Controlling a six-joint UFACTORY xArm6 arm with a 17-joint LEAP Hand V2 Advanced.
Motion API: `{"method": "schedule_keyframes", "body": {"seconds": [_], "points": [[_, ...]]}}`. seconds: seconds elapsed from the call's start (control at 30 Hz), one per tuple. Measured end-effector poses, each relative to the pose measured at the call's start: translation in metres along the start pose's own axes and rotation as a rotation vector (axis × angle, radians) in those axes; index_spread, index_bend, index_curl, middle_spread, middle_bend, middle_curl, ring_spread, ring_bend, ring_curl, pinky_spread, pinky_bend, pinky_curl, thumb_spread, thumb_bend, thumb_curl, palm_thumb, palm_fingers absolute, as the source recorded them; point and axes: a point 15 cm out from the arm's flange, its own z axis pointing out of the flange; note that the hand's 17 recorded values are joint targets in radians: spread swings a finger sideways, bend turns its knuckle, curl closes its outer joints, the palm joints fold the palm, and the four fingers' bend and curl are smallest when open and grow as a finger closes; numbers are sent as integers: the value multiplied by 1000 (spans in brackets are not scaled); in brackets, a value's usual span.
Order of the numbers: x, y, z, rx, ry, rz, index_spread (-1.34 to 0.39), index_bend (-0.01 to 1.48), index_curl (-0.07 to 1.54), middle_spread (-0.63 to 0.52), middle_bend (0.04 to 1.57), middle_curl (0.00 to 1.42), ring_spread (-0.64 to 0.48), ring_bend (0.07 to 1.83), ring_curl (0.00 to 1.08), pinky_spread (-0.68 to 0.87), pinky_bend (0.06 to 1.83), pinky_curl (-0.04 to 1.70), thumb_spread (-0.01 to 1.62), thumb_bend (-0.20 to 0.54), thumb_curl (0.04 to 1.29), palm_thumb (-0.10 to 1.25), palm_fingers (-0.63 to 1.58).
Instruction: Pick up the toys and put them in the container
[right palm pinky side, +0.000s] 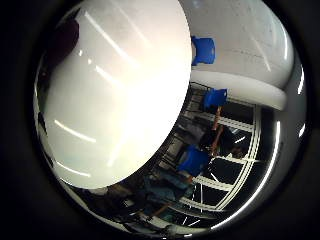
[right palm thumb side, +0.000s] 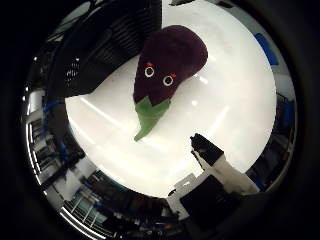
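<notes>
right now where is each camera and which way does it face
Little finger side palm view: sits on the palm's little finger side, looks across the white table to the room beyond with blue chairs; none of the robot hand shows.
Thumb side palm view: sits on the palm's thumb side, looks at the eggplant toy lying on the table beside a black container; a finger of the robot hand reaches in from the edge.
Shared: both show the white table.

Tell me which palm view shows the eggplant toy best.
The thumb side palm view: the eggplant toy lies whole on the white table, eyes and green stem visible, beside the black container. The little finger side view shows none of it.
</notes>
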Motion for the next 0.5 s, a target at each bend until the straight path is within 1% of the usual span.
{"method": "schedule_keyframes", "body": {"seconds": [0.1,0.2,0.33,0.4,0.5], "points": [[-8,-5,-3,23,-37,47,-404,154,243,-24,194,294,155,362,271,410,534,317,977,-33,407,780,47],[-21,-17,-10,58,-85,99,-344,156,250,9,198,306,172,357,268,439,545,315,1013,-38,383,693,70],[-44,-19,-10,60,-190,173,-278,154,256,47,197,314,195,355,264,466,560,311,1048,-33,358,614,81],[-56,-24,-12,73,-250,238,-249,152,256,73,200,318,211,356,262,479,572,309,1060,-33,345,575,91],[-67,-27,-12,67,-301,315,-220,150,257,101,199,319,232,365,262,505,594,308,1068,-34,326,526,101]]}}
